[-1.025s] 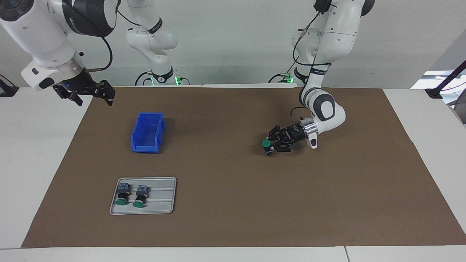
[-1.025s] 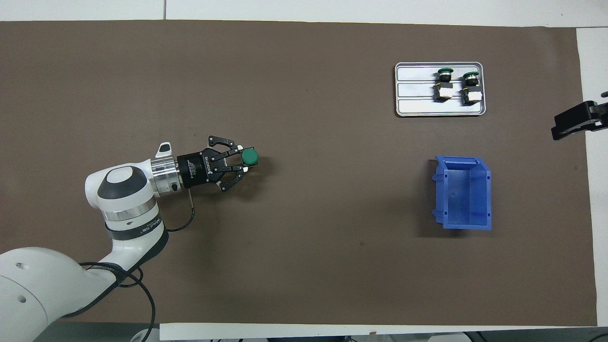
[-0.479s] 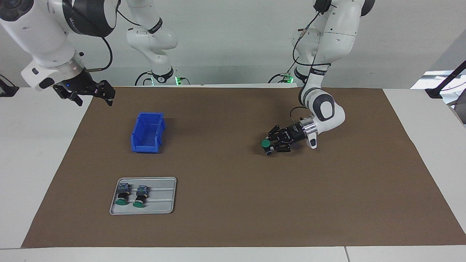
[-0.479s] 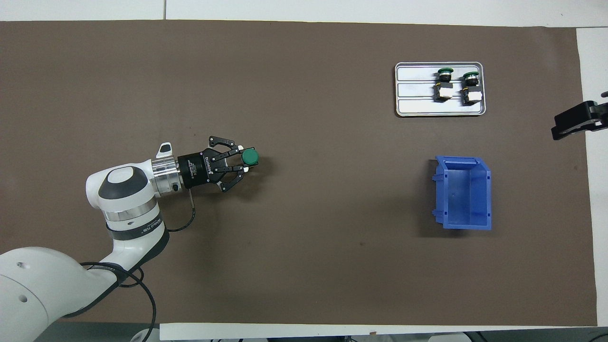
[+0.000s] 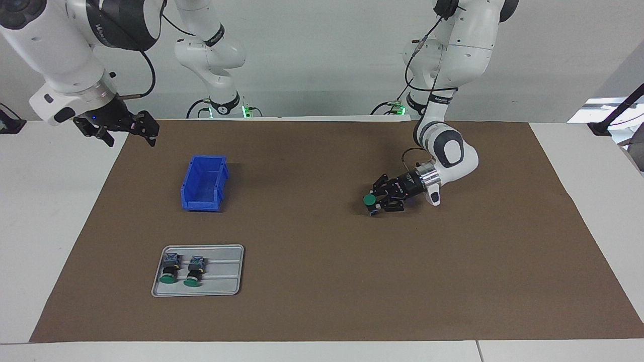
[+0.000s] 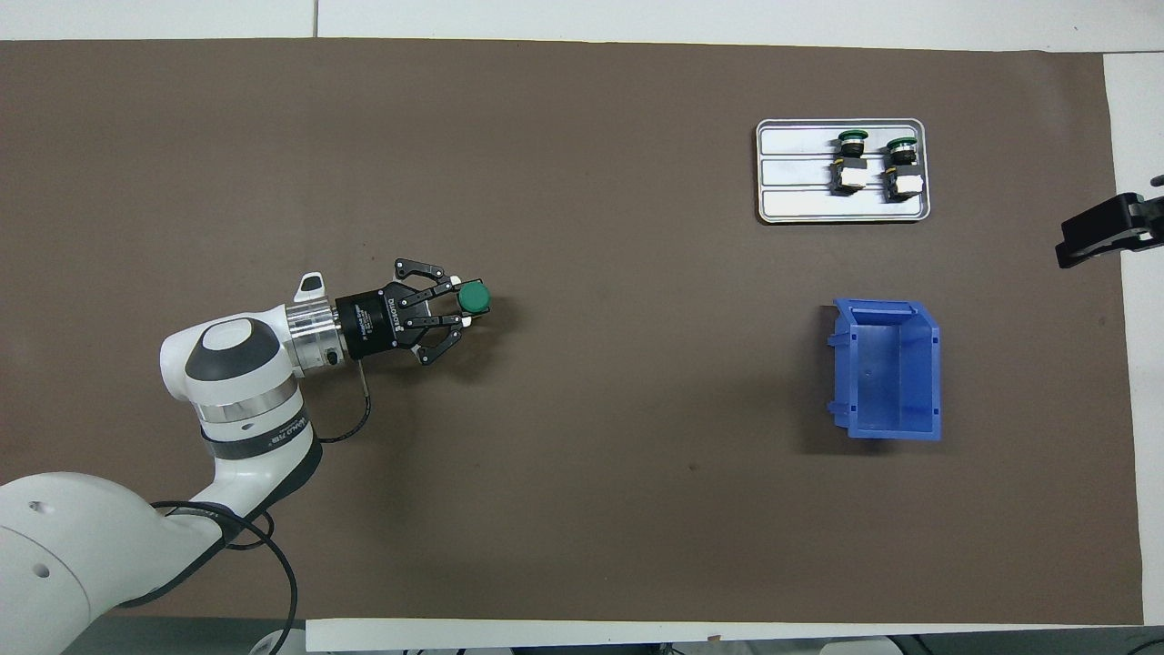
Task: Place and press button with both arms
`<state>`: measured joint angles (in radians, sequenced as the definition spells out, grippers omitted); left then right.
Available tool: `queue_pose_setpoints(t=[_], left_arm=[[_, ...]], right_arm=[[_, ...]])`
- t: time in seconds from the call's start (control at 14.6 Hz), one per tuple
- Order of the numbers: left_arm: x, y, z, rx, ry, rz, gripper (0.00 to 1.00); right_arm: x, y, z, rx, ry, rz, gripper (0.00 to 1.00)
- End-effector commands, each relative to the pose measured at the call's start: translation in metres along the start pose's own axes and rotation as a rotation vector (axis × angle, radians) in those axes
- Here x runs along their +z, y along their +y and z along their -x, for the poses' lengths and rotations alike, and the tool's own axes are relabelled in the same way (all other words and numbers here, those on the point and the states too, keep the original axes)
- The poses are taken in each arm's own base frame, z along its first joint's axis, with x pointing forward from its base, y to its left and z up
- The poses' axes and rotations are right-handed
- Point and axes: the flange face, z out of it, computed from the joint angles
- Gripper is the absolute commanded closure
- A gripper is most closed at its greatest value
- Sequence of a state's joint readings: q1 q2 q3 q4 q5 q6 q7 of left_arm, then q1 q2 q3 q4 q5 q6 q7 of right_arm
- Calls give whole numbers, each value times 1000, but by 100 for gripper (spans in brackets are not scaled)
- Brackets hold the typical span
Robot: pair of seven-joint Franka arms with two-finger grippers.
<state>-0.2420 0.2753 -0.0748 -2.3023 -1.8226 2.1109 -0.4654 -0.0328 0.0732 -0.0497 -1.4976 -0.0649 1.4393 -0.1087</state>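
Observation:
A button (image 5: pixel 370 200) (image 6: pixel 472 297) with a round green cap stands cap-up between the fingertips of my left gripper (image 5: pixel 376 203) (image 6: pixel 464 303), which is shut on it. The gripper lies almost level, low at the brown mat (image 5: pixel 322 251), toward the left arm's end of the table. The button's blue-grey block is at the mat's surface; I cannot tell whether it rests there. My right gripper (image 5: pixel 128 137) (image 6: pixel 1105 232) hangs open and empty in the air over the mat's edge at the right arm's end, where the right arm waits.
A grey tray (image 5: pixel 224 281) (image 6: pixel 791 205) holds two more green-capped buttons (image 5: pixel 168 270) (image 6: pixel 850 159) lying on their sides. A blue bin (image 5: pixel 191 203) (image 6: pixel 937 364) stands nearer to the robots than the tray. Two slim white arms stand at the robots' end of the table.
My left gripper, with the button in it, has hardly moved. The right arm has not moved.

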Motion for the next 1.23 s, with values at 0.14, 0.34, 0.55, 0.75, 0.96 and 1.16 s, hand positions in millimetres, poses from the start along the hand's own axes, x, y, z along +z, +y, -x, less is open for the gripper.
queue_pose_setpoints(t=[0.14,0.34,0.55,0.75,0.96,1.16], left_arm=[[-3,1,-1,-6,2,24,0],[-6,4,6,-3,-3,29,0],[-6,4,9,0,-12,27,0],[-14,9,32,10,-17,38,0],[-22,15,50,59,43,58,0],[-40,24,81,110,108,-16,0]], right_arm=[[1,0,7,-9,-3,-20,0],[1,1,7,-9,-3,-18,0],[1,1,7,-9,-3,-18,0],[1,1,7,-9,-3,-18,0],[0,0,7,-10,-3,-18,0],[0,0,7,-10,-3,-19,0]])
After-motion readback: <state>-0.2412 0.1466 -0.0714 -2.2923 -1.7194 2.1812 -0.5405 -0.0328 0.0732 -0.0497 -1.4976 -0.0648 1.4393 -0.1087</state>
